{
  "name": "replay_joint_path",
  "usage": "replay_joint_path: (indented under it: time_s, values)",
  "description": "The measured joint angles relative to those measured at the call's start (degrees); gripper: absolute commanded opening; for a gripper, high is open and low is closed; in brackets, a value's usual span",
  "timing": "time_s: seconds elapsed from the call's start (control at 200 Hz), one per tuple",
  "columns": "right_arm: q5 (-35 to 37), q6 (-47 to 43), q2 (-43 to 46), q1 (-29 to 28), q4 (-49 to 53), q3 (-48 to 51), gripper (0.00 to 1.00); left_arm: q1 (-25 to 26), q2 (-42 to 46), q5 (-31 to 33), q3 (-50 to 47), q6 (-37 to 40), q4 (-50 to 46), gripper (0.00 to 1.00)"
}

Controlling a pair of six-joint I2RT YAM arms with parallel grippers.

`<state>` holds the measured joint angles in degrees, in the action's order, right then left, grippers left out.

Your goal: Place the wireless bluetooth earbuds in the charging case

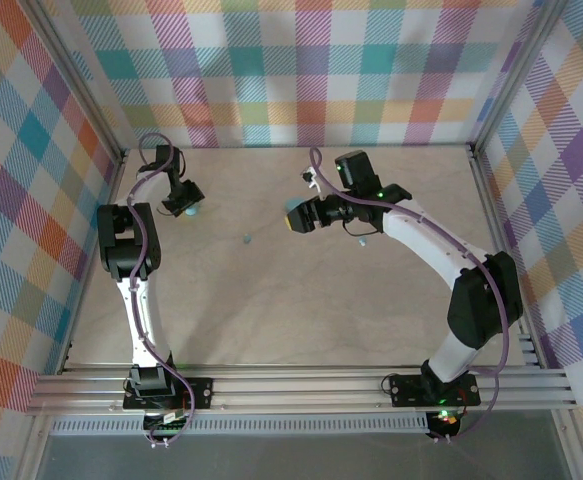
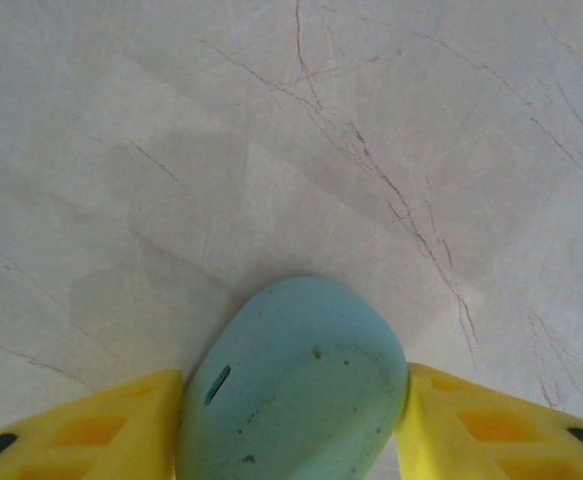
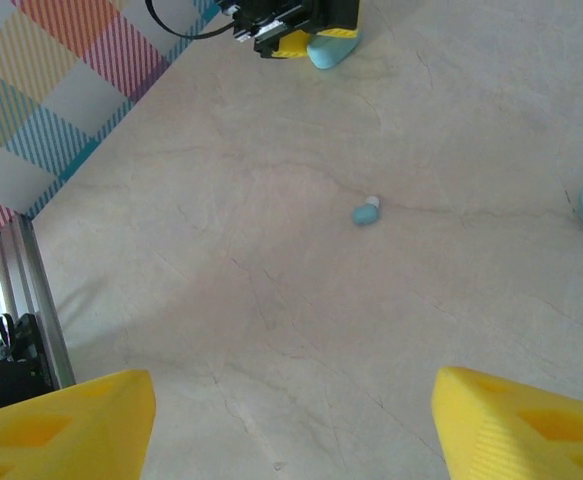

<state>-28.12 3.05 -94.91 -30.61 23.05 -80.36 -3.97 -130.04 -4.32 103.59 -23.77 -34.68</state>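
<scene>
We see left jaws clamping the light-blue oval plastic case (image 2: 291, 385), likely steadying it; right jaws open toward a tiny pale-blue earbud (image 3: 366, 212).

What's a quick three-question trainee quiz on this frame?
1. Short answer: where does the loose earbud lie?
2. True or false: the right gripper holds that earbud.
3. Pick one: what sits between the fingers of the left gripper? A) a cable B) the charging case C) nothing

Key:
1. On the table, apart from both grippers.
2. False; it is open with nothing between its fingers.
3. B
</scene>
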Motion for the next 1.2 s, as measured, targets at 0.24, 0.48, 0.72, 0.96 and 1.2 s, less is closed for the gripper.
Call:
replay_joint_path:
  time_s: [0.24, 0.48, 0.72, 0.96, 1.2]
  values:
    - [-0.92, 4.42, -0.22, 1.51, -2.16, 0.24, 0.75, -0.11, 2.82, -4.76, -4.7, 1.33, 2.21, 0.3]
    - [-0.87, 14.73, -0.09, 2.08, -11.26, 8.04, 0.75, 0.04, 13.35, -13.42, -17.42, -2.14, 6.97, 0.28]
    - [5.09, 26.21, -0.09, -4.28, -25.55, 18.67, 0.75, 4.15, 29.55, -18.51, -32.54, -15.96, 17.18, 0.27]
    - [13.51, 32.28, -3.3, -13.86, -41.05, 21.53, 0.74, 13.62, 41.13, -19.15, -40.89, -30.64, 21.81, 0.26]
    - [17.77, 35.21, -6.84, -14.62, -50.18, 21.53, 0.72, 16.33, 52.43, -17.81, -44.98, -38.71, 21.79, 0.25]
